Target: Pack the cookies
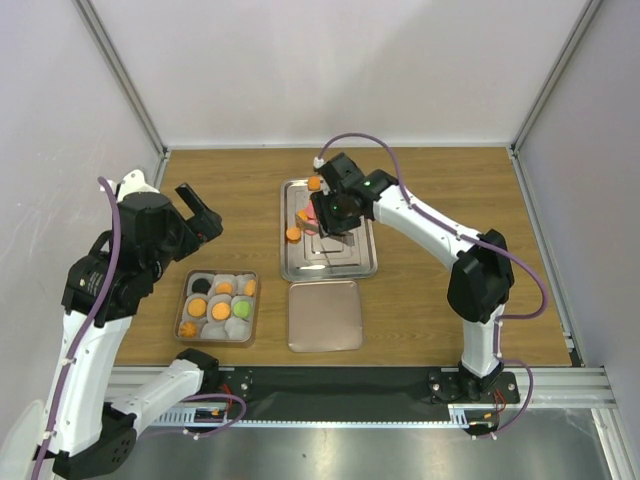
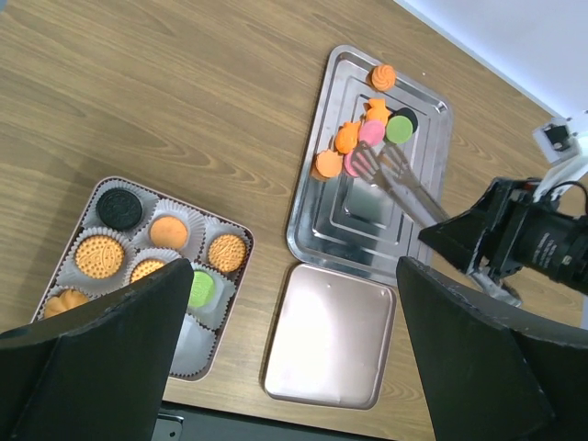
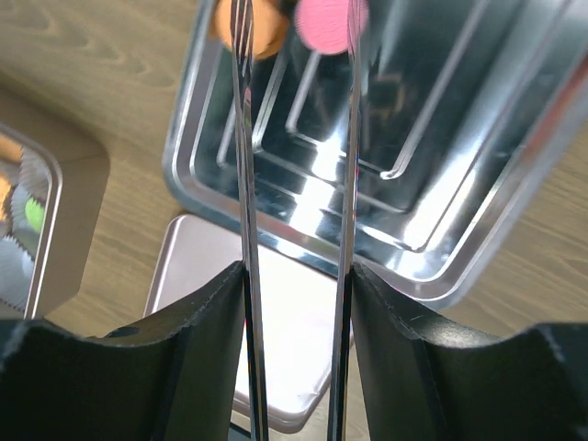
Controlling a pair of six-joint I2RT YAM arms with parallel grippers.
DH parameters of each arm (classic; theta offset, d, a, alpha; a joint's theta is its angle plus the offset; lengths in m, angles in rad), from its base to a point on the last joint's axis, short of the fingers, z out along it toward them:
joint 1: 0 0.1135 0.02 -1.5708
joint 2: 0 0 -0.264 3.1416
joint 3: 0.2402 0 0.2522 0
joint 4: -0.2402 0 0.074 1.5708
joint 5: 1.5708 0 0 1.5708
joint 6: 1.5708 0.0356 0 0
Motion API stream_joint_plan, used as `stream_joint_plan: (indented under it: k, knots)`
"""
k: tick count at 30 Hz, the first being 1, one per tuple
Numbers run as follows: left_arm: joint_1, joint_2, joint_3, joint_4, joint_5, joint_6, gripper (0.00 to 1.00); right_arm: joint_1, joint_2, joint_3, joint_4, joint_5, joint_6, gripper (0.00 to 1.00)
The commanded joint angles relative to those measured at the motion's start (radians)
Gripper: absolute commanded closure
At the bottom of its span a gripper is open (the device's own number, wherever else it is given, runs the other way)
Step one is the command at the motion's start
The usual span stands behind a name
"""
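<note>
Cookies (image 2: 371, 132) lie clustered at the far end of the steel tray (image 2: 367, 230) on the tabletop (image 2: 184, 92); others sit in paper cups in the box (image 2: 83, 216). A flat lid (image 2: 331, 331) lies just beside the tray's near edge. The left pincer (image 2: 294, 271) hangs spread wide near the box. The right pincer (image 3: 296, 276) pinches tongs (image 2: 409, 197), tips over the tray cookies.

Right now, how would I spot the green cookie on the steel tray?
Find the steel tray, centre of the table. Cookies cluster at its far end; the green cookie sits between a pink one and a black one, the only green disc there.
</note>
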Motion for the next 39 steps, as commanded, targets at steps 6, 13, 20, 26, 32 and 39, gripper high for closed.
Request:
stream_joint_plan:
  k: [6,13,20,26,32,39]
  knots:
    - [-0.003,-0.033,0.002,0.022,0.012,0.011,0.01,0.068,0.052,0.066,-0.005,0.025,-0.027,0.47]
    - [-0.003,-0.054,-0.013,0.012,0.01,0.008,0.01,0.072,0.081,0.086,-0.01,0.028,-0.027,0.47]
    - [-0.003,-0.056,-0.021,0.014,0.013,0.012,0.01,0.093,0.11,0.134,-0.021,0.028,-0.035,0.47]
    - [-0.003,-0.056,-0.025,0.016,0.016,0.014,0.01,0.113,0.143,0.164,-0.041,0.073,-0.038,0.47]
    - [-0.001,-0.061,-0.031,0.017,0.013,0.017,0.01,0.116,0.16,0.186,-0.067,0.104,-0.04,0.47]
    - [-0.003,-0.058,-0.033,0.023,0.016,0.02,0.01,0.119,0.164,0.198,-0.078,0.117,-0.041,0.51]
